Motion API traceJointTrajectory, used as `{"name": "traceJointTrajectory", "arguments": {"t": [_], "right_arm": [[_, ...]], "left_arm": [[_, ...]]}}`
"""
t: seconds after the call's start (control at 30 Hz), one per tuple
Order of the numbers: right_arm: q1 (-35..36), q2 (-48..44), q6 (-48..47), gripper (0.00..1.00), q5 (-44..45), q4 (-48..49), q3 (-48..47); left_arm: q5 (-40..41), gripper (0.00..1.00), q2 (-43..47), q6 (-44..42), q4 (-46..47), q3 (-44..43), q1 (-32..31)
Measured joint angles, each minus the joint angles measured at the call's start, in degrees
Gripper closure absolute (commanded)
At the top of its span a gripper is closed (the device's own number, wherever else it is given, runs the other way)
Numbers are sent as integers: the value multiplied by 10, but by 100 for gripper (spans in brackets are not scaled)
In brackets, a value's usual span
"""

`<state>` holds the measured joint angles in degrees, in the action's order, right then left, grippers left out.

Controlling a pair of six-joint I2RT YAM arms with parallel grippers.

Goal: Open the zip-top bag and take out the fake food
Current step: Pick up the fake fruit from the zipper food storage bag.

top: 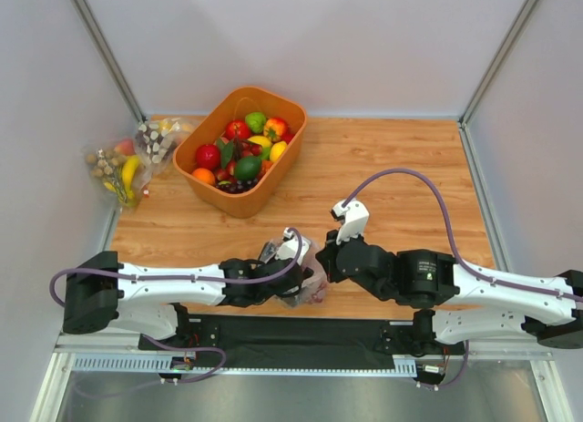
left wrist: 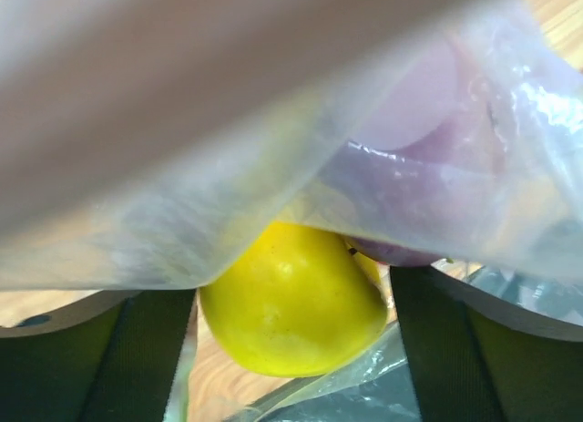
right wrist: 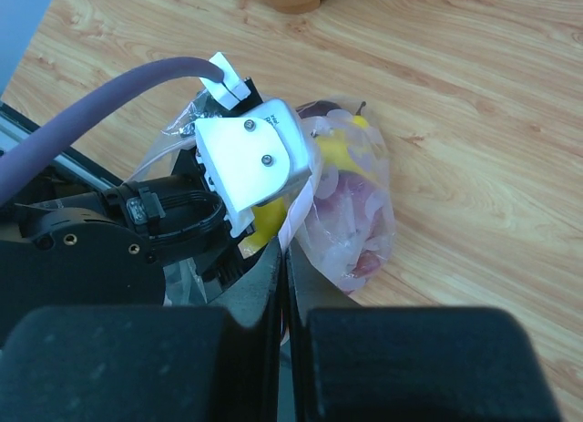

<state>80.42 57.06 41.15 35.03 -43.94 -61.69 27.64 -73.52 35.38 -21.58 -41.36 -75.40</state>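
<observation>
The zip-top bag (top: 312, 285) lies at the table's near edge between my two grippers, with fake food inside. My left gripper (left wrist: 291, 349) is inside the bag's mouth, its fingers (left wrist: 137, 358) open on both sides of a yellow round fruit (left wrist: 291, 299). A purple onion (left wrist: 428, 194) shows behind the plastic. My right gripper (right wrist: 284, 249) is shut on the bag's rim, pinching the plastic edge. In the right wrist view the bag (right wrist: 355, 217) holds purple and red pieces, and the yellow fruit (right wrist: 332, 149) sits beside the left gripper's white housing (right wrist: 255, 158).
An orange basket (top: 244, 201) full of plastic fruit stands at the back centre-left. Other clear bags with a banana and nuts (top: 123, 162) lie at the far left by the wall. Grey walls close in both sides.
</observation>
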Motion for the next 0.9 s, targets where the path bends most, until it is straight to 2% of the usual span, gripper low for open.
{"name": "traceJointTrajectory", "arguments": {"t": [0.03,0.13,0.17,0.23,0.27,0.3,0.33,0.4,0.43,0.63,0.9], "right_arm": [[0,0,0,100,0,0,1],[0,0,0,100,0,1,4],[0,0,0,100,0,1,5],[0,0,0,100,0,1,8],[0,0,0,100,0,1,9],[0,0,0,100,0,1,9],[0,0,1,100,0,1,9],[0,0,2,100,0,2,9],[0,-1,4,100,0,4,9],[2,-11,11,100,0,19,9],[5,-17,21,100,-3,35,9]], "left_arm": [[2,15,-3,4,-10,-3,0],[3,35,-11,13,-27,-8,0],[2,48,-12,17,-31,-8,0],[-1,60,-12,21,-37,-8,0],[-3,74,-12,22,-39,-8,0],[-6,79,-10,24,-42,-8,0],[-9,89,-6,24,-46,-8,0],[-14,97,7,25,-58,-8,0],[-16,100,17,25,-67,-9,1],[-24,100,99,24,-117,-13,5],[-45,100,215,3,-124,-16,7]]}}
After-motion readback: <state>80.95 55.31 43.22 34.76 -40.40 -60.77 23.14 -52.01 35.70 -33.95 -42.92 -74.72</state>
